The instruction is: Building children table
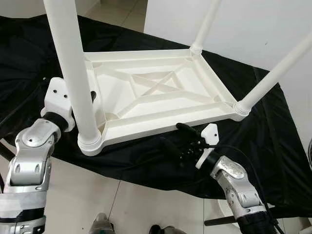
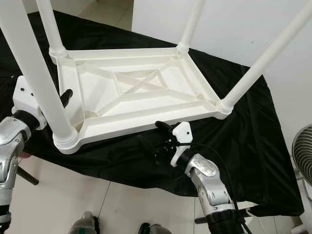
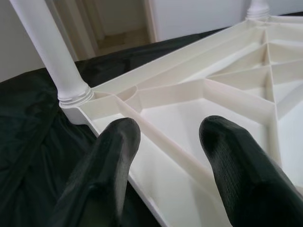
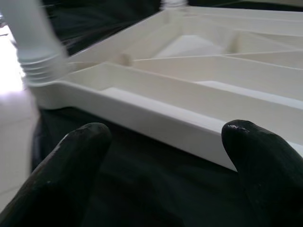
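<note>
The white children's table (image 1: 161,92) lies upside down on a black cloth (image 1: 273,146) spread over a work table, its ribbed underside facing up and its legs rising out of the corner sockets. The nearest leg (image 1: 78,83) stands right in front of the left gripper (image 2: 66,97), hiding most of it from the left eye; from the right eye a black finger (image 2: 66,95) pokes out beside that leg, over the table's short edge. The left wrist view shows both fingers spread apart above that edge, gripping nothing, with another leg (image 3: 52,56) rising at the corner beyond.

The right gripper (image 1: 183,139) hovers just above the cloth just beside the table's long near rim, dark against dark and hard to read from above. Its wrist camera shows its two fingertips (image 4: 80,142) wide apart and empty, facing the rim, with a blurred leg socket (image 4: 38,61) off to one side.

The legs are cut off at the top of both eye views. A fan (image 2: 303,156) peeks in past the cloth's right edge, and the robot's feet (image 1: 102,224) show on the tiles (image 1: 97,195) below the table.
</note>
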